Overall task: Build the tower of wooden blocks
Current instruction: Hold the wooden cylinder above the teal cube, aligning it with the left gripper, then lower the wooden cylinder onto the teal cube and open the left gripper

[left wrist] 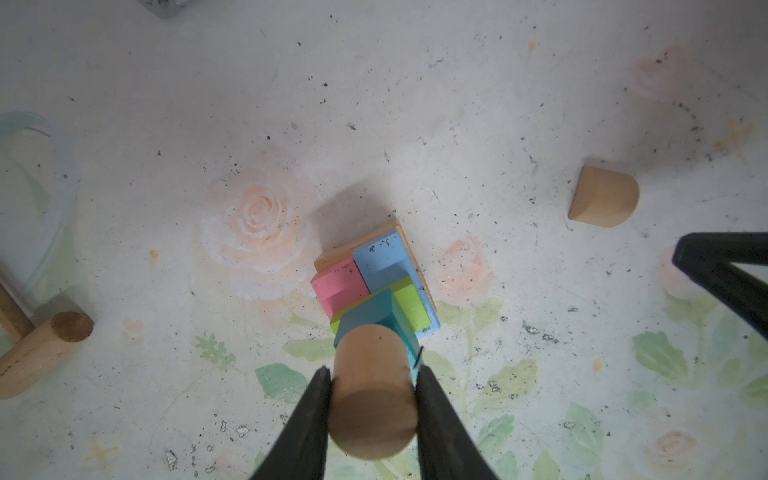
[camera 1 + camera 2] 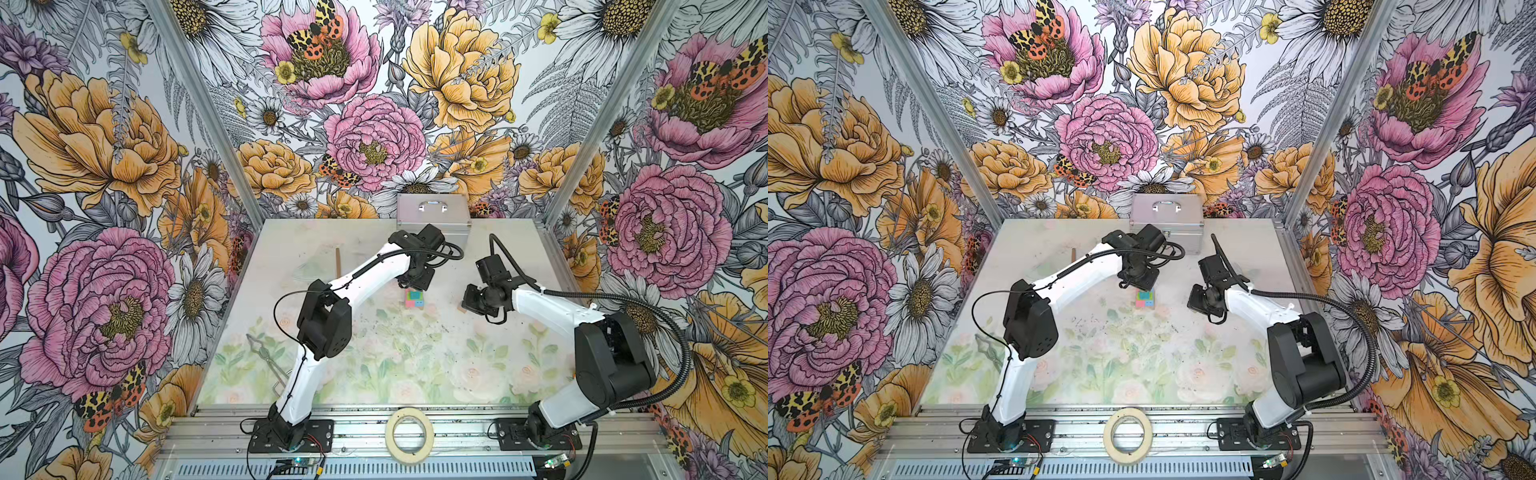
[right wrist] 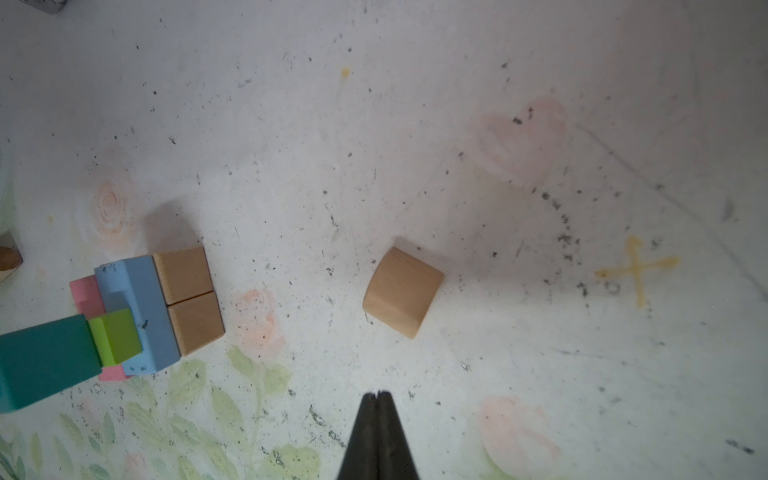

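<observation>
The tower (image 2: 414, 300) (image 2: 1145, 300) stands mid-table: two tan cubes (image 3: 189, 299) at the base, pink (image 1: 338, 284) and light blue (image 1: 382, 257) blocks on them, then green (image 1: 411, 307) and teal (image 1: 368, 311). My left gripper (image 1: 374, 374) is right above it, shut on an upright tan cylinder (image 1: 372, 399). The cylinder is over the teal block, but contact is hidden. A tan half-round block (image 3: 403, 291) (image 1: 604, 197) lies alone to the tower's right. My right gripper (image 3: 377, 395) hangs near it, shut and empty.
A silver case (image 2: 432, 212) stands at the table's back edge behind the left arm. A T-shaped wooden stick (image 1: 41, 353) lies left of the tower. Metal tongs (image 2: 266, 357) lie at the front left. A tape roll (image 2: 409, 432) sits on the front rail.
</observation>
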`<state>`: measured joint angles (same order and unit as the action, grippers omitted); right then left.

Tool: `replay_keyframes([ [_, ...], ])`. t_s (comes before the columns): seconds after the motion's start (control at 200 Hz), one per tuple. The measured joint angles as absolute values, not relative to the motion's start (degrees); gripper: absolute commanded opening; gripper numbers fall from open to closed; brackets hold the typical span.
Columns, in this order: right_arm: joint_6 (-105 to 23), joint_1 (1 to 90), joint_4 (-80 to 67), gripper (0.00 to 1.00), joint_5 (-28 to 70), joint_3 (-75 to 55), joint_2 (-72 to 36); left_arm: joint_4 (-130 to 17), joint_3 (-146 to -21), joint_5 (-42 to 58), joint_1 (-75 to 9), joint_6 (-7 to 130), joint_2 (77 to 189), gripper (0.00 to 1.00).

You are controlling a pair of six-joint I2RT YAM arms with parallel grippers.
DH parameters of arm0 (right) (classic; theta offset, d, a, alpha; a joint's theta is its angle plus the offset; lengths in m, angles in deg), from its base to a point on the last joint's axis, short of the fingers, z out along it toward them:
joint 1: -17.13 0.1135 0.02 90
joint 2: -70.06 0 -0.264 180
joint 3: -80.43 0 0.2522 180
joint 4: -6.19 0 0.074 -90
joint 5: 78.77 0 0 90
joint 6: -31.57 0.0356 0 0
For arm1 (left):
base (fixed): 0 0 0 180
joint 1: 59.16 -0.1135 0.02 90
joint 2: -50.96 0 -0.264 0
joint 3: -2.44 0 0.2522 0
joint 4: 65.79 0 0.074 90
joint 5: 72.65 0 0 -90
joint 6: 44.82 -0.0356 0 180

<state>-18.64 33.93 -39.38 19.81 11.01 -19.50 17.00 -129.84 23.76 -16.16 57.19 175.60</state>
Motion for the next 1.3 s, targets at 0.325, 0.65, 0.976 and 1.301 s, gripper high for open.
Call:
replay_keyframes([
  [0.325,-18.6,33.9,-39.4,0.0,19.8,11.0,-19.5,17.0,-130.3,23.7,-16.2,57.2,176.1,0.35],
  [0.65,-18.6,33.9,-39.4,0.0,19.8,11.0,-19.5,17.0,-130.3,23.7,-16.2,57.2,176.2,0.41],
  [0.976,-18.6,33.9,-39.4,0.0,19.8,11.0,-19.5,17.0,-130.3,23.5,-16.2,57.2,176.2,0.48],
  [1.301,-18.6,33.9,-39.4,0.0,19.8,11.0,-19.5,17.0,-130.4,23.5,-16.2,57.4,176.2,0.59],
])
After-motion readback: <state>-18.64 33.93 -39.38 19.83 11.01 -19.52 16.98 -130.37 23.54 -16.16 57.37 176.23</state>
